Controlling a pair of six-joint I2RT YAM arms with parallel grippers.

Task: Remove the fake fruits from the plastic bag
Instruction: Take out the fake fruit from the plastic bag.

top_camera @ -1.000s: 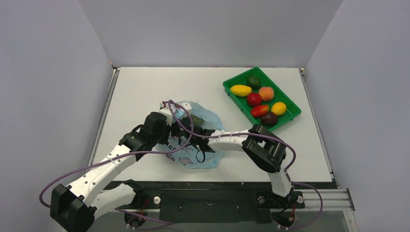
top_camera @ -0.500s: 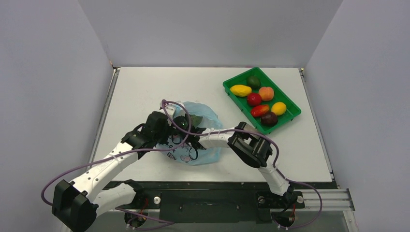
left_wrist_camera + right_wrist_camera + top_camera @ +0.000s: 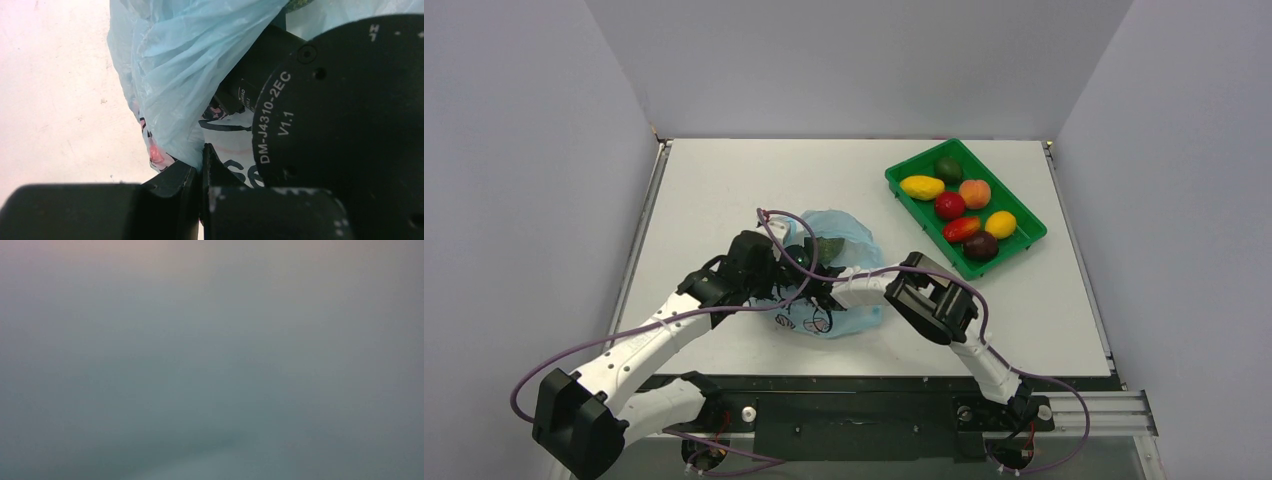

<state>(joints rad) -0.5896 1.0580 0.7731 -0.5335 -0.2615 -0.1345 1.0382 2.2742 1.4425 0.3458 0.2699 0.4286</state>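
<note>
The light-blue plastic bag (image 3: pixel 849 240) lies bunched at the table's front middle. My left gripper (image 3: pixel 790 288) is shut on a fold of the bag's film, seen close in the left wrist view (image 3: pixel 201 162). My right arm (image 3: pixel 864 287) reaches leftward into the bag, so its gripper is hidden by the film. The right wrist view is a grey-blue blur. A dark green thing (image 3: pixel 829 247) shows in the bag's mouth. The peach (image 3: pixel 975 193), the red-orange elongated fruit (image 3: pixel 961 228) and the dark purple-brown fruit (image 3: pixel 981 246) lie in the green tray (image 3: pixel 904 168).
The tray at the back right also holds two yellow fruits (image 3: pixel 922 187), a red round fruit (image 3: pixel 950 205) and a dark green one (image 3: pixel 949 168). The right arm's black motor housing (image 3: pixel 345 115) fills the right of the left wrist view. Grey walls surround the table.
My right arm has pushed further down into the bag, and its elbow moved left too. The bag has hardly moved. The left gripper has kept its hold.
</note>
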